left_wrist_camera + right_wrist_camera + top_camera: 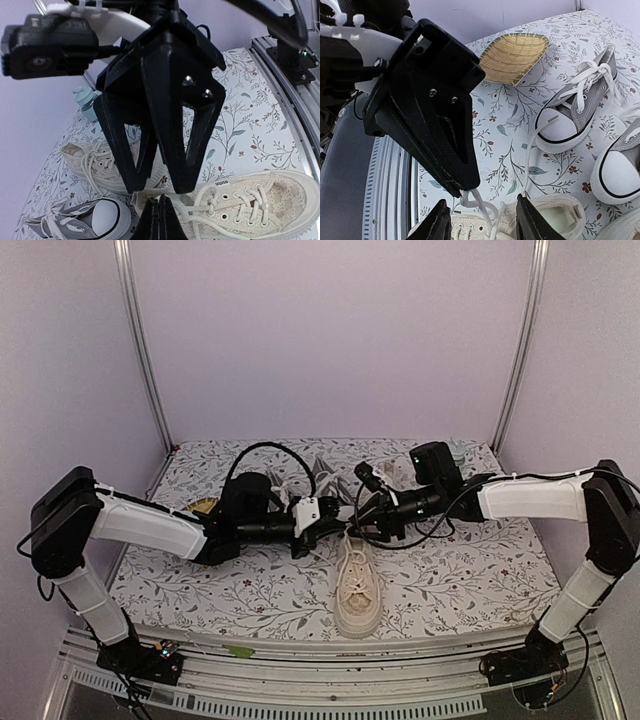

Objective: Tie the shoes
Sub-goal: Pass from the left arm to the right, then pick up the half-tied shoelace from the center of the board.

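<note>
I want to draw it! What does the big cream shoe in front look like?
The cream shoe is a lace-up sneaker of flower-patterned fabric with a thick pale sole. It stands upright on the flowery table, toe towards the arms' bases. Cream laces cross its eyelets; no bow shows. The shut left gripper pinches one lace near its heel end.

The left arm (150, 525) and right arm (530, 498) meet just over the far end of the cream sneaker (357, 592).

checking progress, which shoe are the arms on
The front cream shoe: left end effector and right end effector meet at its laces. The other cream shoe and grey pair lie farther back.
</note>
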You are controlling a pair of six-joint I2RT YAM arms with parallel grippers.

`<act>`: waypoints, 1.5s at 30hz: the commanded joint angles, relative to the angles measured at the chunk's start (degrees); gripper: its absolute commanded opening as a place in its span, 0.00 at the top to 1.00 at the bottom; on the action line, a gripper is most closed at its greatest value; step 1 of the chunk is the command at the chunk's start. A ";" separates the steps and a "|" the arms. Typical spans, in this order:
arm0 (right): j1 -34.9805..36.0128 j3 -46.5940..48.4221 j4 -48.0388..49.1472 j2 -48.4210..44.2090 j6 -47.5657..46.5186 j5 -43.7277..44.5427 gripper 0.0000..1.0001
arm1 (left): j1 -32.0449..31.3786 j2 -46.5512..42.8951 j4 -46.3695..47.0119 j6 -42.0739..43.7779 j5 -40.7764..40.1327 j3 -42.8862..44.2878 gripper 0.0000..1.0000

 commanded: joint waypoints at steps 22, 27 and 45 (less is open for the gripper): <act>2.19 3.37 -0.83 4.49 -2.79 0.70 0.99 | 0.15 -1.21 -3.09 -8.51 -4.24 1.53 0.49; 2.19 4.03 -4.60 3.95 -3.80 2.01 0.99 | 2.32 -5.10 -10.97 -22.77 -17.89 1.96 0.38; 2.97 4.31 -5.20 3.57 -3.64 3.07 0.99 | 2.93 4.06 -31.98 -61.87 -26.78 6.13 0.53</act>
